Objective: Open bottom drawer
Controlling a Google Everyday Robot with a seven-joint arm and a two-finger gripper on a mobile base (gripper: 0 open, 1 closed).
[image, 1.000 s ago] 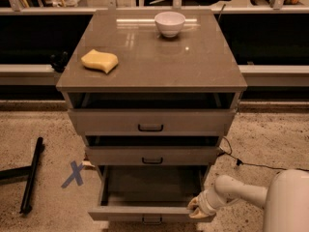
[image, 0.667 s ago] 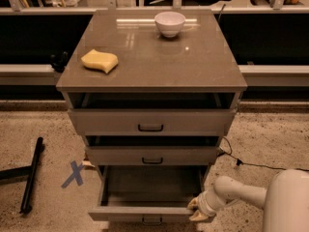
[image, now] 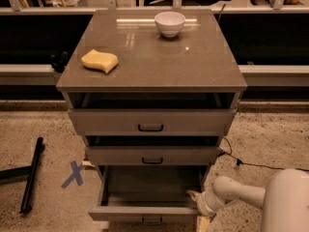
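The bottom drawer of the grey-beige cabinet stands pulled far out, its plain grey inside showing and its small black pull at the lower frame edge. My gripper is at the drawer's front right corner, on the end of my white arm that comes in from the lower right. The fingers are wide open at the drawer's edge. The top drawer and the middle drawer above stand slightly out.
On the cabinet top sit a white bowl at the back and a yellow sponge at the left. A black bar and a blue tape cross lie on the floor to the left. A black cable runs on the right.
The gripper has opened wide; it stays at the drawer's front right corner and the drawer stays out.
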